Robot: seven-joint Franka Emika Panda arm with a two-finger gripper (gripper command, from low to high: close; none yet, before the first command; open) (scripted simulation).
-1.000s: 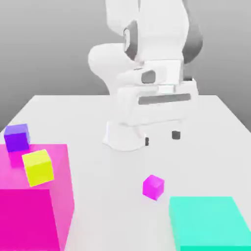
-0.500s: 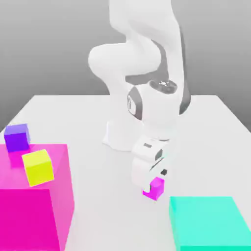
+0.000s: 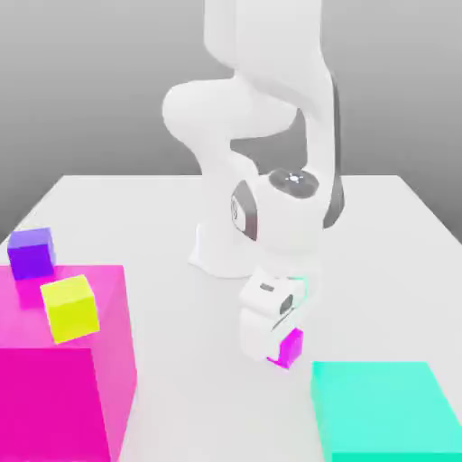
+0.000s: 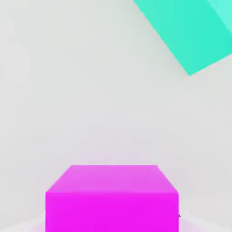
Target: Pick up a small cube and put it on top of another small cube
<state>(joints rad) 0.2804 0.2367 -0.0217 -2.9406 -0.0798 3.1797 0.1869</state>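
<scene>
We see the small magenta cube (image 3: 291,348) partly covered by the tool (image 3: 275,354), whose fingertips we cannot make out. The teal block (image 3: 383,411) and the large magenta block (image 3: 54,388) run off the exterior view's lower edge.

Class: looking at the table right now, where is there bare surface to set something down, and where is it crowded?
Bare: table at the exterior view's right, behind the teal block; also between the large magenta block and the gripper. Crowded: around the small cube.

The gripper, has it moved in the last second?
Yes. The gripper came down from beside the robot's base to the small pink cube near the teal block.
</scene>
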